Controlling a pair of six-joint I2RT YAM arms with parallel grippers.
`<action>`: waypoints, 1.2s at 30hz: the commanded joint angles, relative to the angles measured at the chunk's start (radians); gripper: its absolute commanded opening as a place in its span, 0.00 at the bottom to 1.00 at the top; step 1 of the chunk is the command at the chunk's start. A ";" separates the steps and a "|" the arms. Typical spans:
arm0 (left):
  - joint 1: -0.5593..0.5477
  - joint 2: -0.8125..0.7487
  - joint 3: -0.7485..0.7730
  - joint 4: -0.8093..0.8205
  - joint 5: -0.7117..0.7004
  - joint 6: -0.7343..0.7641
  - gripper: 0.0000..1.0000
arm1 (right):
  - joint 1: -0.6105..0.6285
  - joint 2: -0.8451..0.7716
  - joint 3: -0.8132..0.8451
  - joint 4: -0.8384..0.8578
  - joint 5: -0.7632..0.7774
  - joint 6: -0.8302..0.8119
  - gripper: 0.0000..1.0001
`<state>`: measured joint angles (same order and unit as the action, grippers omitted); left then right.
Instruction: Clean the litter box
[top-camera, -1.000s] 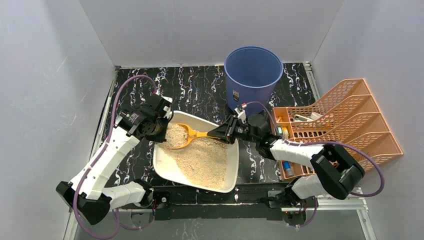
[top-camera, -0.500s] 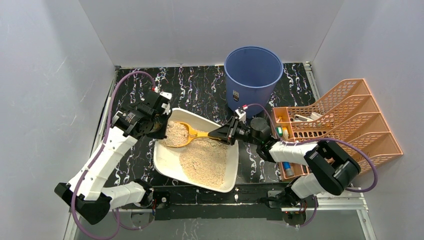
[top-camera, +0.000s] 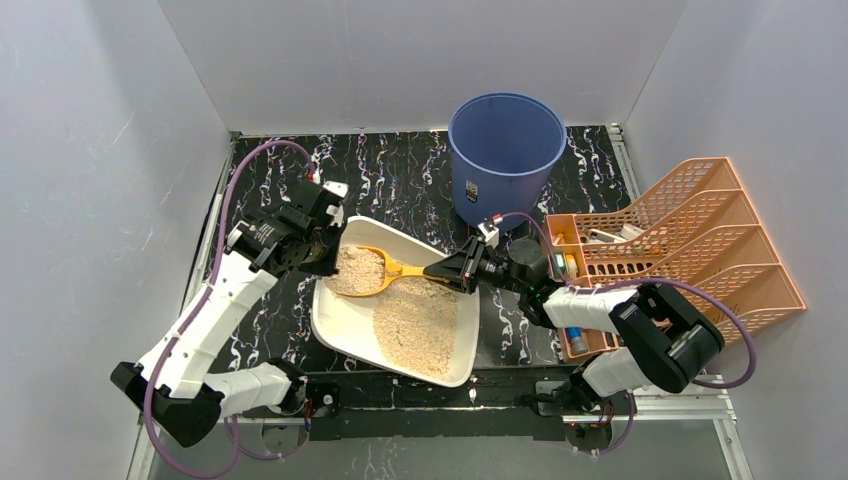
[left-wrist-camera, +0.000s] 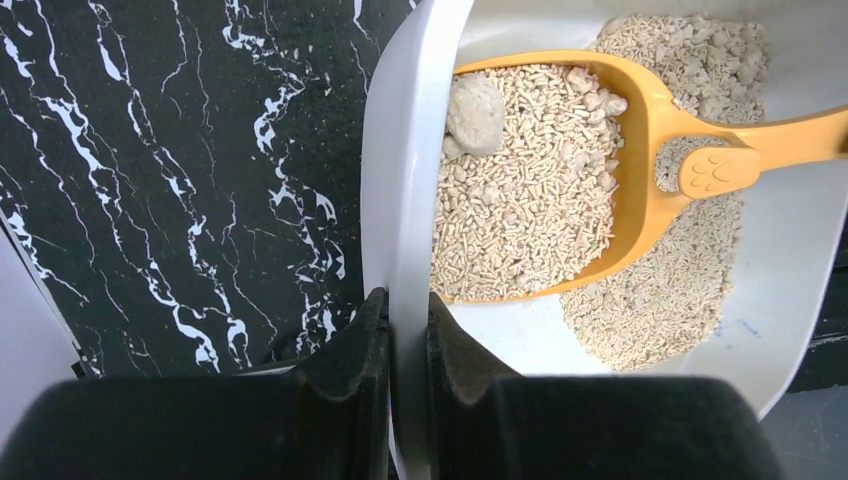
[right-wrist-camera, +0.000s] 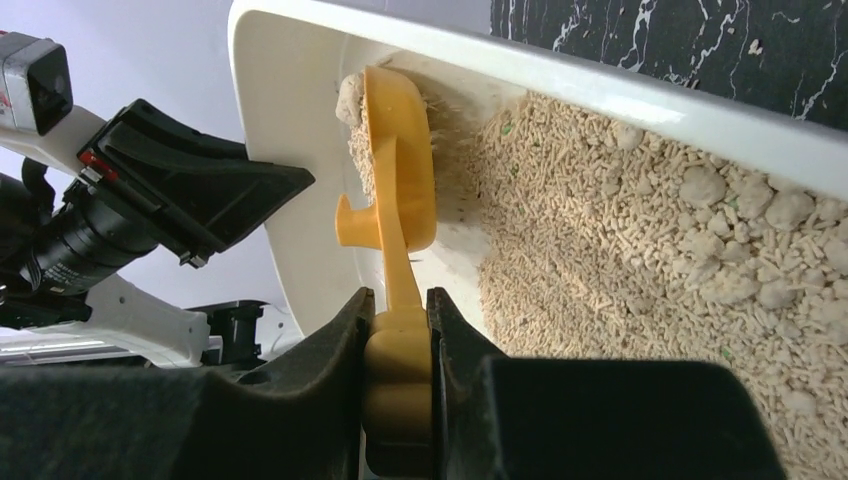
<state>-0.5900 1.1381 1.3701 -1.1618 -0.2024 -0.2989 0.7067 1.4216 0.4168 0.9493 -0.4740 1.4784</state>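
The white litter box (top-camera: 341, 338) lies in the middle of the black marbled table, tilted up at its left end, with tan litter heaped toward its right. My left gripper (top-camera: 318, 252) is shut on its left rim (left-wrist-camera: 405, 250). My right gripper (top-camera: 452, 271) is shut on the handle of an orange scoop (top-camera: 392, 268). The scoop bowl (left-wrist-camera: 540, 180) is full of litter pellets with a grey clump (left-wrist-camera: 475, 102) on top, near the box's left wall. In the right wrist view the scoop (right-wrist-camera: 400, 200) stands edge-on above the litter (right-wrist-camera: 640, 240).
A tall blue bucket (top-camera: 506, 145) stands behind the box at the back. An orange-pink lattice organiser rack (top-camera: 680, 240) with small items sits at the right. White walls close in the table on three sides.
My left gripper has lifted the box's left end higher, and the litter has slid toward the right. The scoop has shifted slightly right and holds its load of litter.
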 joint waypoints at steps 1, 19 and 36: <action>-0.013 -0.036 0.089 0.203 0.153 -0.077 0.00 | -0.027 0.003 -0.088 0.057 0.049 0.025 0.01; -0.013 -0.061 0.035 0.240 0.132 -0.112 0.00 | 0.004 0.207 -0.082 0.396 0.011 0.048 0.01; -0.013 -0.177 -0.104 0.220 -0.095 -0.233 0.00 | 0.016 0.324 -0.114 0.788 -0.038 0.219 0.01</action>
<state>-0.5980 1.0302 1.2514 -1.0756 -0.2859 -0.4217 0.7197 1.6707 0.3302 1.4734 -0.4870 1.6066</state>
